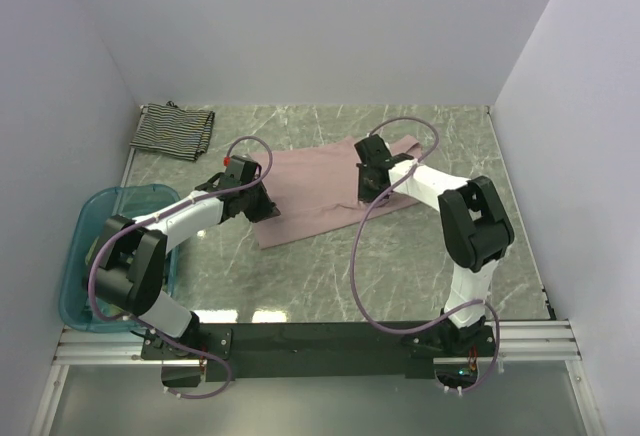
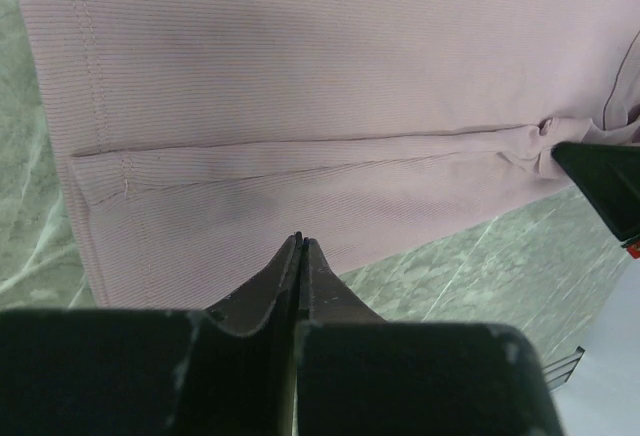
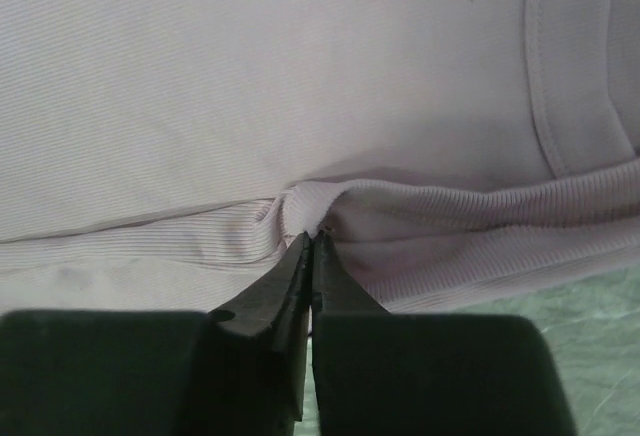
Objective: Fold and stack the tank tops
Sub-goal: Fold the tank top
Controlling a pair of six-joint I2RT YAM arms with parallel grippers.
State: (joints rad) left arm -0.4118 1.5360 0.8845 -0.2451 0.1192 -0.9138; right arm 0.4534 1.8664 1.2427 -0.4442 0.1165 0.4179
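Note:
The mauve-pink tank top (image 1: 320, 191) lies spread on the table's middle, with a long fold line running across it (image 2: 300, 146). My right gripper (image 1: 370, 192) is shut on a small bunch of its cloth at that fold (image 3: 312, 208); its tips (image 3: 313, 236) pinch the ribbed fabric. My left gripper (image 1: 262, 206) is shut, with its tips (image 2: 300, 241) over the near edge of the same top; no cloth shows between them. The right finger (image 2: 600, 181) shows in the left wrist view. The striped tank top (image 1: 173, 131) lies folded at the back left. The olive-green one is out of view.
A translucent blue tub (image 1: 80, 256) stands at the left edge beside the left arm. The marble table (image 1: 400, 276) is walled at the back and both sides. The arms' base rail runs along the near edge.

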